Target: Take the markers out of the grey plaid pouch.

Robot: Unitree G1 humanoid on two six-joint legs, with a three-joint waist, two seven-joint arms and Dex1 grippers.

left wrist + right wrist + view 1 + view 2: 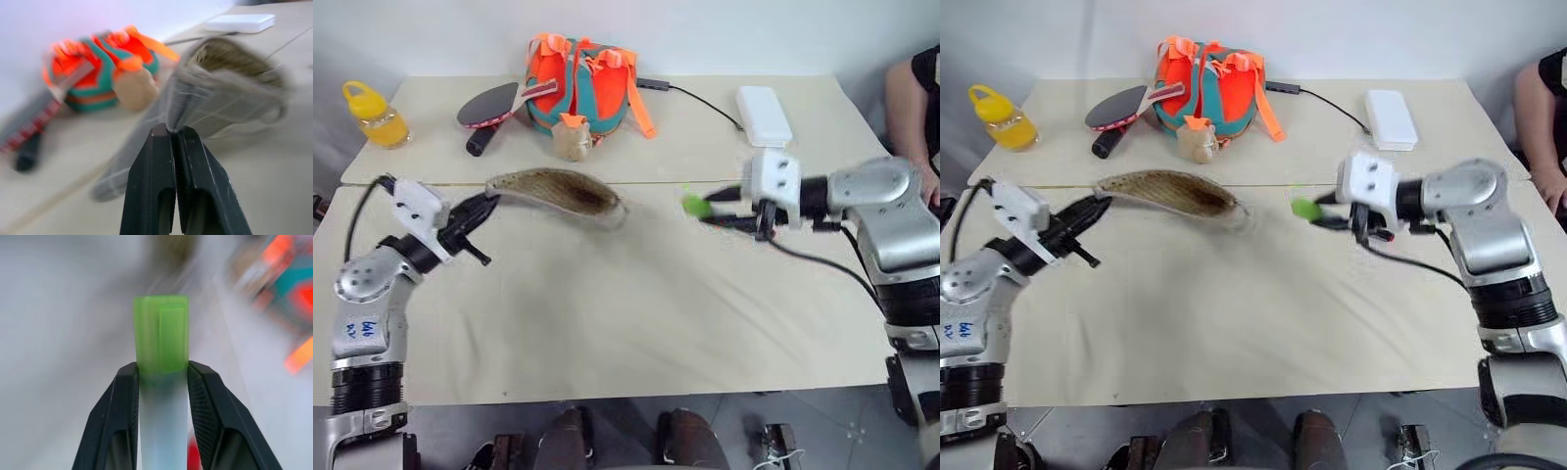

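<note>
The grey plaid pouch (558, 193) hangs lifted over the middle of the table, its mouth open and its cream lining showing. My left gripper (489, 203) is shut on the pouch's left end; the left wrist view shows the fingertips (161, 134) pinching the fabric edge of the pouch (230, 93). To the right of the pouch, apart from it, my right gripper (720, 208) is shut on a marker with a bright green end (694, 204), which points toward the pouch. In the right wrist view the green end (161, 333) sticks out between the fingers.
At the back stand an orange-and-teal bag (582, 83), a small beige toy (572, 137), a table-tennis paddle (494, 103) and a yellow bottle (374, 116). A white box (764, 116) with a cable lies back right. A person's arm (911, 98) rests at the right edge.
</note>
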